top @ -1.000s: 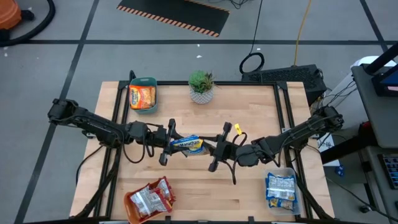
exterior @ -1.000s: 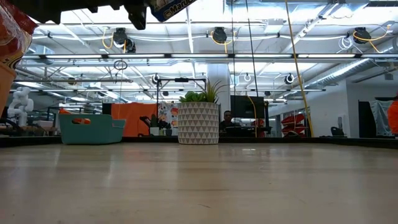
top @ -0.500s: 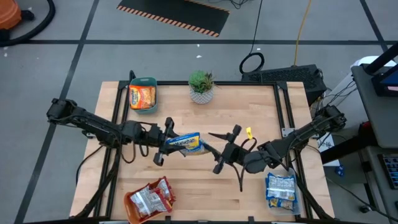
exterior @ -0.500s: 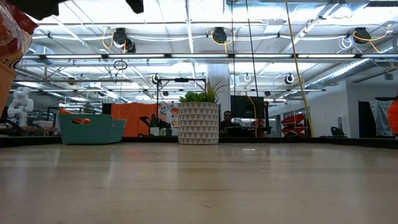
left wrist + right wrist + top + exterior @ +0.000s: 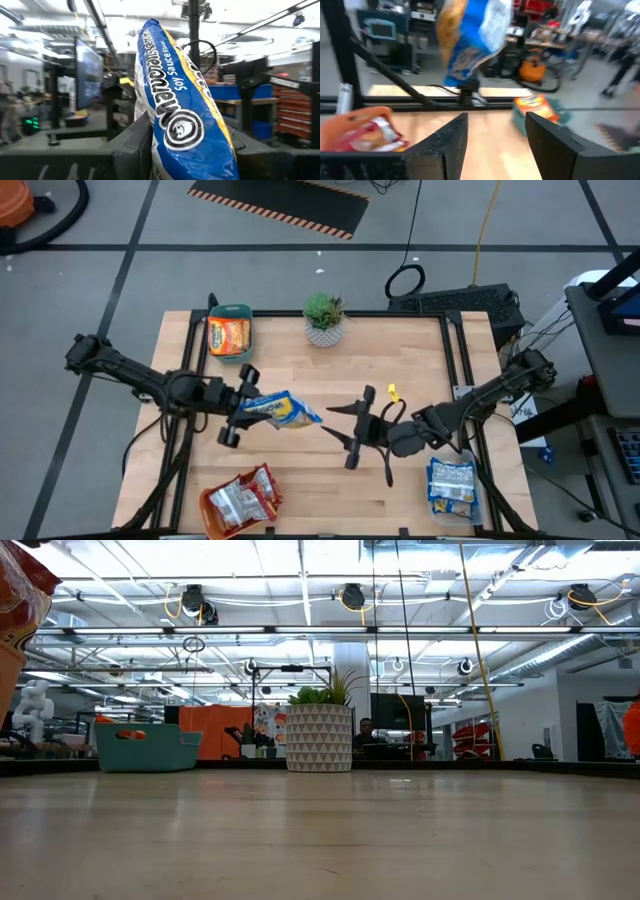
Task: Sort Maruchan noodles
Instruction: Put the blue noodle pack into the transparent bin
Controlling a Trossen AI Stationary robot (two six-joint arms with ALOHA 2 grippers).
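Left gripper (image 5: 243, 406) is clamped on a blue-and-yellow noodle packet (image 5: 281, 410), holding it in the air above the middle of the counter (image 5: 400, 360), somewhat toward the left edge. The packet's long axis runs roughly left to right, sticking out from the gripper toward the counter's centre; in the left wrist view the packet (image 5: 182, 115) stands up between the fingers, label legible. Right gripper (image 5: 352, 426) hangs just beside the packet's free end, jaws spread and empty, pointed at it. The two grippers face each other along the packet's length, with a small gap between the right gripper and the wrapper. Bins: teal bin (image 5: 231, 334) at the far-left corner holds an orange packet (image 5: 229, 335); orange bin (image 5: 222, 518) on the near edge toward the left holds silver-red packets (image 5: 243, 498); clear bin (image 5: 468, 500) at the near-right corner holds matching blue packets (image 5: 451, 483). Judgement: the held packet belongs in the clear bin, which lies on the right arm's side, well apart from the left gripper. The right arm is nearer that bin, yet only the left one has a grip. Potted plant (image 5: 323, 319) stands at the far edge, uninvolved.
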